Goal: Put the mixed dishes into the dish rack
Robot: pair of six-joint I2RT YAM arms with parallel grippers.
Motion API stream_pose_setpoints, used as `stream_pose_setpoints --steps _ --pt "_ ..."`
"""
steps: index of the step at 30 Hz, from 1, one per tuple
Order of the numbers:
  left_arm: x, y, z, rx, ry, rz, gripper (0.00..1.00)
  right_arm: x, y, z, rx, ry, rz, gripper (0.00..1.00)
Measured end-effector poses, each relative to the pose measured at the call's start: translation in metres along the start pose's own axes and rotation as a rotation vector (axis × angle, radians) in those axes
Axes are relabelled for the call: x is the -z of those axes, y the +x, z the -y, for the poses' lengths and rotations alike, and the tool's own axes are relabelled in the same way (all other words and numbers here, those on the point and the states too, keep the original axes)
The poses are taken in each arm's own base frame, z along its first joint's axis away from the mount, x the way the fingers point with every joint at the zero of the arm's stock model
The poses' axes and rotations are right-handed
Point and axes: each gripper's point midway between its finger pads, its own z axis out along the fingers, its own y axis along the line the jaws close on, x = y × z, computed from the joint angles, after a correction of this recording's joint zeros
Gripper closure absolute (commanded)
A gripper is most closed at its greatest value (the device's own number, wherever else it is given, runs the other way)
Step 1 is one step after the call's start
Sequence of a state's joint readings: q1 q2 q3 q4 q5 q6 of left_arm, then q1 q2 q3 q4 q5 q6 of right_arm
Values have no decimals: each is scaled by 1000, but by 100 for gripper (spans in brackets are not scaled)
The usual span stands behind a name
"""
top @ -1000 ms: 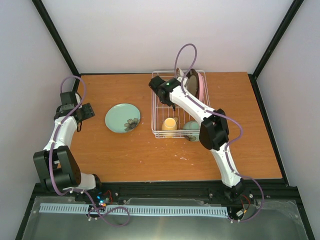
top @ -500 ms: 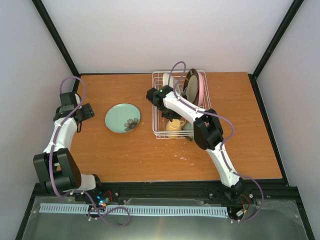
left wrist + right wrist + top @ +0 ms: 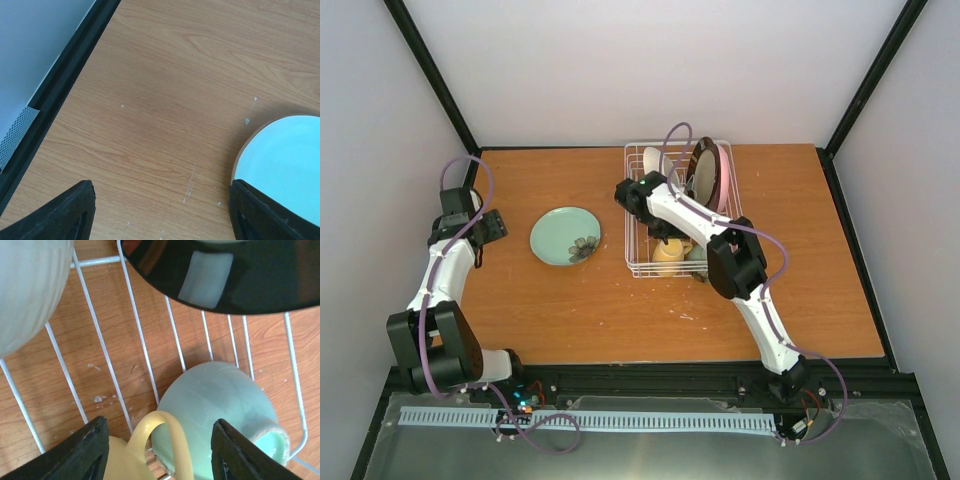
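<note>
We watch the right gripper [image 3: 159, 422] over the near left corner of the white wire dish rack [image 3: 629, 255]. A second ago it hung higher, toward the middle of the rack, with its jaws pressed together; now it is low and the jaws stand spread, with the handle of the pale yellow mug [image 3: 668, 253] arching free between them. We read that as a release: the mug now sits inside the rack, touching the mint green bowl [image 3: 215, 400] on its right.

At the rack's far end the dark-rimmed patterned plate [image 3: 703, 172] and the pink plate [image 3: 722, 175] stand upright in the prongs. That leaves one piece outside: the light teal plate [image 3: 565, 236], flat on the wooden table [image 3: 620, 310] just left of the rack.

The left gripper [image 3: 160, 205] waits left of that plate, well away from the rack, jaws spread and empty. It has not moved in this second. We judge the teal plate is next, and lying flat it may be awkward to lift by the rim
</note>
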State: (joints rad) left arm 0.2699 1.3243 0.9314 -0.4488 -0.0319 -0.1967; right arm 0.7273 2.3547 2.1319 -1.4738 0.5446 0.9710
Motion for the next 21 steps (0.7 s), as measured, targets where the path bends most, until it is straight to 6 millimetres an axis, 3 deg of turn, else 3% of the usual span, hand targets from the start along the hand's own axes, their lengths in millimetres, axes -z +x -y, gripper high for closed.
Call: stream_pose_setpoints --steps 6,13,17,21 --pt "0 -1 -6 -5 -33 6 26 14 -16 6 -19 -8 69 43" --pt "-5 -10 -11 -8 -75 6 26 64 -57 20 -103 -146 236 42" --pt "-4 -17 -13 -10 -92 20 26 84 -76 31 -154 -207 303 42" --pt "-4 -21 -14 -11 -101 26 26 91 -95 37 -199 -235 361 44"
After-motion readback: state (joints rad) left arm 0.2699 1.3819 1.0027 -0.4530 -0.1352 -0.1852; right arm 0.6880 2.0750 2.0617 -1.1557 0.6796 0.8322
